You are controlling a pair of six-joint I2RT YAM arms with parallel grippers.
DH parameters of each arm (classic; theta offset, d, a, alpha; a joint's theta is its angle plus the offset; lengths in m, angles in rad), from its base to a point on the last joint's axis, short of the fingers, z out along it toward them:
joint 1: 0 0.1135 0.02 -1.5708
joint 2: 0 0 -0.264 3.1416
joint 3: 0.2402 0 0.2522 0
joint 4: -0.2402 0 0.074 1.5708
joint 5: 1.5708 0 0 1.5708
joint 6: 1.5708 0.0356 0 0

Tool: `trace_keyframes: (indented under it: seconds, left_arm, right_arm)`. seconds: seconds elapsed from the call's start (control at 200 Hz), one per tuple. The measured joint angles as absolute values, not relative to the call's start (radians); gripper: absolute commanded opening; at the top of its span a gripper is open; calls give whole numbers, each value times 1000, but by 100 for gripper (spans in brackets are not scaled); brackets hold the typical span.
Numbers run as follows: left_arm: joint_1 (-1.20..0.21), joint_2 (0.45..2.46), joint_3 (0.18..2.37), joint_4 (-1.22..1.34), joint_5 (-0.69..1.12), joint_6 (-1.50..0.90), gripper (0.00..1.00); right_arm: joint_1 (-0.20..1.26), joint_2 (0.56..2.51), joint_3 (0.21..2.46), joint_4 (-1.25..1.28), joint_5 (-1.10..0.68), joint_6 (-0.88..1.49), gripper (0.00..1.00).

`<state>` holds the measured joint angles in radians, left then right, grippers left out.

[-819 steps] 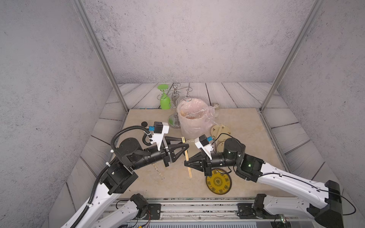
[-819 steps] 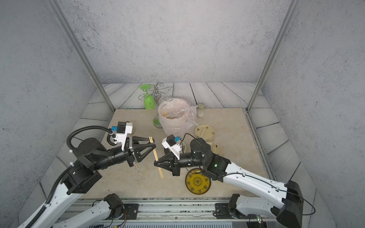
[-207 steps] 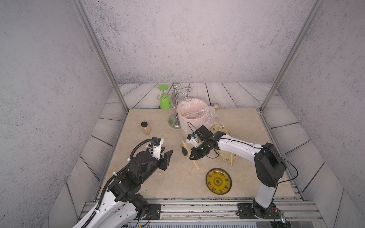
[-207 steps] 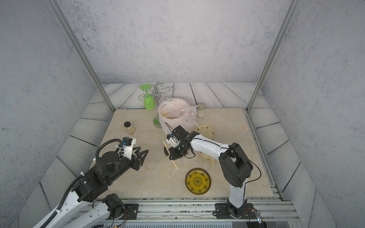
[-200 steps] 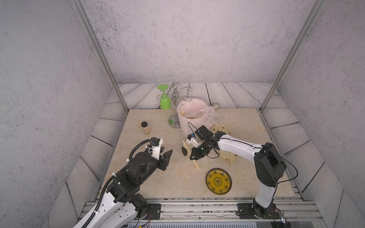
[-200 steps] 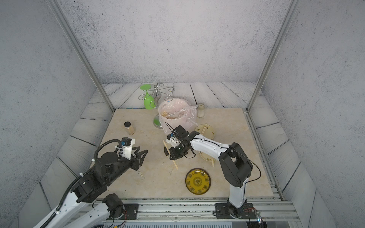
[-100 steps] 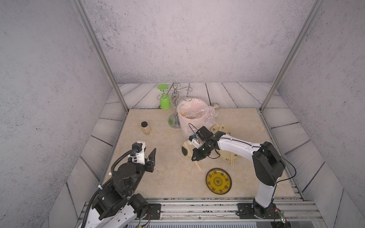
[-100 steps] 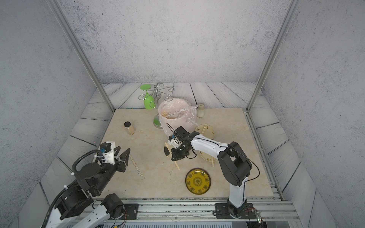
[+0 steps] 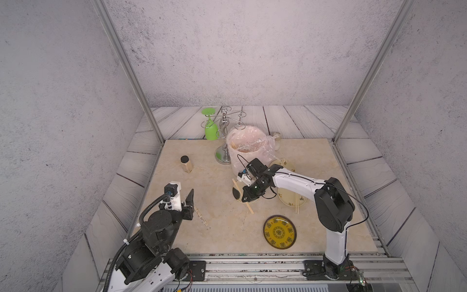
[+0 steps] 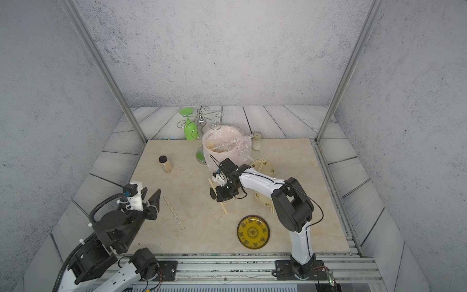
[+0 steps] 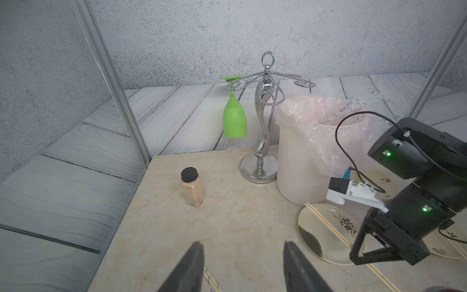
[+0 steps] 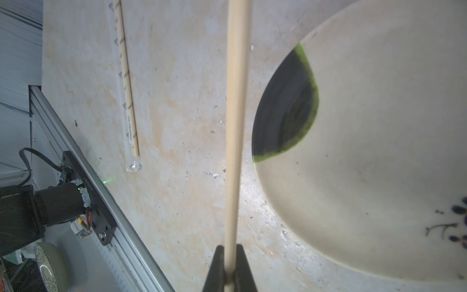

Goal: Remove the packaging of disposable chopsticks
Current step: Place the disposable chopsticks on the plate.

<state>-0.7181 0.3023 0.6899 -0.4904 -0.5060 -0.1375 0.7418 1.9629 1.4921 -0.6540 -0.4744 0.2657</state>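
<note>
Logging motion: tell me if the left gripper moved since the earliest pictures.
Yes: the left gripper drew back leftward, away from the lined bin.

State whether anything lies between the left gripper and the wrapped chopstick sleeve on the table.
Nothing visible does. The left gripper is open, and the sleeve lies flat on the bare table just beside its fingers. The small jar stands well off, toward the back.

Wooden chopsticks (image 12: 235, 126), glossy plate (image 12: 379, 151), plastic sleeve (image 12: 125, 83)
</note>
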Motion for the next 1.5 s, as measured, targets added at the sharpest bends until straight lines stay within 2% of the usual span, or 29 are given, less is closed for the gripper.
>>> trace_keyframes:
  seconds: [0.51, 0.901, 1.126, 1.501]
  left_arm:
    - [-714, 303, 690, -490, -505, -134, 53]
    - [-702, 313, 690, -491, -493, -98, 53]
    - [-698, 343, 693, -503, -474, -94, 53]
    - [-697, 345, 697, -514, -456, -102, 53]
  right_arm:
    - [742, 2117, 1603, -676, -365, 269, 0]
    - [741, 2169, 1660, -678, -313, 268, 1]
    - [740, 2194, 1702, -685, -305, 267, 7]
    - [740, 2211, 1714, -696, -303, 265, 7]
